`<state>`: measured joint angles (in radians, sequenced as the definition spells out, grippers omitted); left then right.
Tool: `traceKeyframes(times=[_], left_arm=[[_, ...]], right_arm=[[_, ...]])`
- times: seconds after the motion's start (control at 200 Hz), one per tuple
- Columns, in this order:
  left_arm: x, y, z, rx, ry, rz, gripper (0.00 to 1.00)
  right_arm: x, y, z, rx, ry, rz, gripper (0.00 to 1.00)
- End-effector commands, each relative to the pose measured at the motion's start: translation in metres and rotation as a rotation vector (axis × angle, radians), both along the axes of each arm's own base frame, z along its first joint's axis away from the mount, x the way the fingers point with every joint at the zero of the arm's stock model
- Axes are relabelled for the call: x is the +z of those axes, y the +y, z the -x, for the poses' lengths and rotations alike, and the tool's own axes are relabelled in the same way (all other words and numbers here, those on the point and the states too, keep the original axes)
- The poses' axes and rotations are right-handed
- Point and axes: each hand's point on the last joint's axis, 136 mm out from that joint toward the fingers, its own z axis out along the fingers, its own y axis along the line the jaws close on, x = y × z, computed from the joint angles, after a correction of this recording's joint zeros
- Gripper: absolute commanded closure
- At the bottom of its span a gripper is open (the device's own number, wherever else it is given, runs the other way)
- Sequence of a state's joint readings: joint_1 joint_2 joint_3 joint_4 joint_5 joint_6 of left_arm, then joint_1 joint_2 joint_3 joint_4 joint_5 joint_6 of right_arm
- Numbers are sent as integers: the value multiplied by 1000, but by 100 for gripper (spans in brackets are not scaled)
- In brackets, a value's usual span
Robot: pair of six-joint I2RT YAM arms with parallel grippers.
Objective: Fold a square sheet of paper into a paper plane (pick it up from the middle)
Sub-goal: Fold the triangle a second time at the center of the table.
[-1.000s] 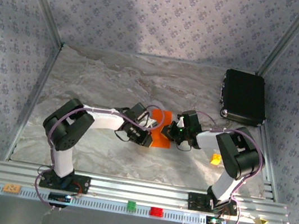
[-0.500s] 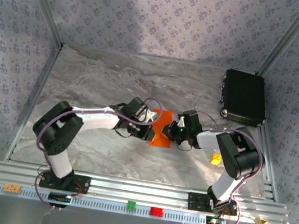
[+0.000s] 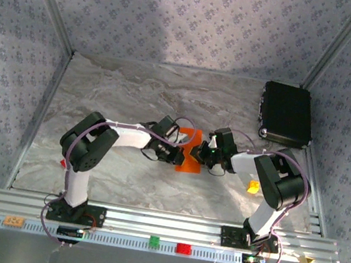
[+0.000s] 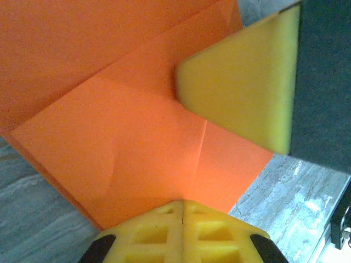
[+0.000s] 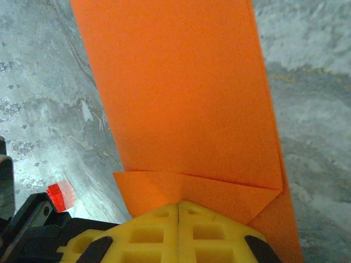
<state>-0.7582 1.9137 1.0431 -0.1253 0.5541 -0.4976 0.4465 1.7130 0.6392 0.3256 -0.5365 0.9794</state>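
The orange sheet of paper (image 3: 188, 161) lies folded in layers in the middle of the table, between my two grippers. My left gripper (image 3: 178, 152) is shut, and its yellow tips (image 4: 182, 204) meet on the paper's (image 4: 126, 137) left edge, where a crease runs into the seam between the pads. From the right, my right gripper (image 3: 203, 154) is also shut, its tips (image 5: 180, 205) closed on a small folded flap of the paper (image 5: 181, 93). One yellow finger (image 4: 247, 82) of the right gripper rests over the paper in the left wrist view.
A black box (image 3: 287, 114) sits at the back right. A small yellow-orange block (image 3: 253, 186) lies beside the right arm and a small red block (image 5: 60, 195) near the left arm. Green (image 3: 154, 241) and red (image 3: 183, 247) blocks sit on the front rail.
My left gripper has moved up and right onto the paper's left edge and closed fully, its elbow swinging. The right gripper has stayed shut in place.
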Motion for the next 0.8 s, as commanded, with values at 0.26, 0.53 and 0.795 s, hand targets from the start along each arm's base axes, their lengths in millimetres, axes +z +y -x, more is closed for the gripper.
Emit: traceKeyframes(times=[0.26, 0.53, 0.795], left_arm=[[-29, 25, 18, 23, 59, -95, 99], [-29, 27, 17, 27, 56, -97, 100], [-32, 29, 18, 23, 61, -110, 100]], right_arm=[[14, 16, 19, 83, -24, 29, 98], [-26, 4, 35, 71, 70, 94, 99], [-25, -11, 18, 13, 52, 67, 99]])
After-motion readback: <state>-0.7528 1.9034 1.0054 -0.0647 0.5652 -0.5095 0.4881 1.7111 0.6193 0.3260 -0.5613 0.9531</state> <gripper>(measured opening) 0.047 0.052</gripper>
